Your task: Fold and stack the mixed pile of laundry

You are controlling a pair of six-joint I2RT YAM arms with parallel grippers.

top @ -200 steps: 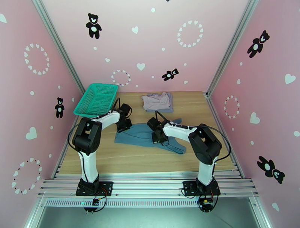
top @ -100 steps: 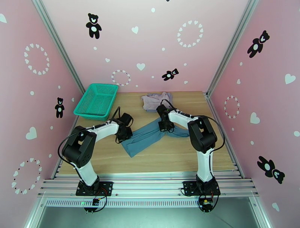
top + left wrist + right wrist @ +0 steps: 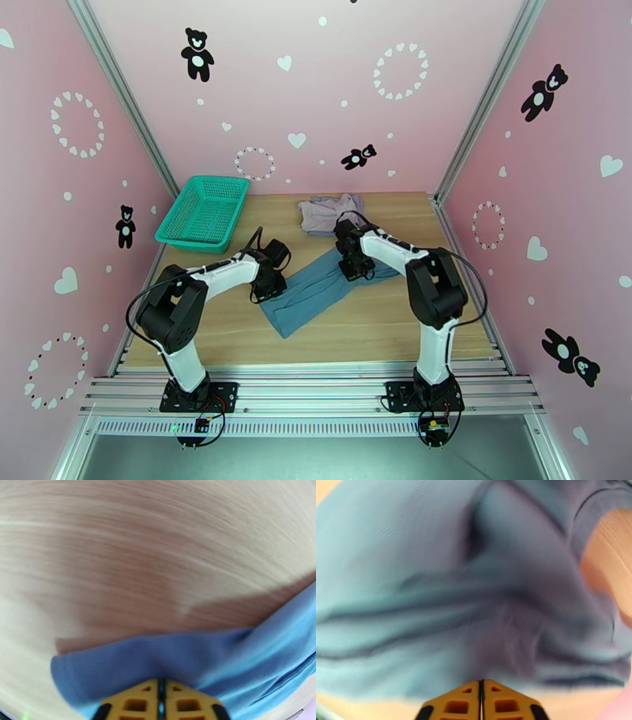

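Since a second ago the teal top (image 3: 316, 290) has been pulled into a diagonal strip on the tabletop (image 3: 379, 328); left fingers (image 3: 134, 704) and right fingers (image 3: 454, 705) (both nearly closed) pinch its near-left and far-right ends

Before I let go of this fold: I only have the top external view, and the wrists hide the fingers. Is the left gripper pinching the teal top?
Observer: It seems so. The left gripper has its fingertips nearly together, with the teal top bunched right at them.
Operator: And the right?
Observer: Same for the right gripper: tips almost touching, cloth creases converging on them.
Operator: Anything nearby?
Observer: A seamed curved opening ahead of those tips, table showing through.
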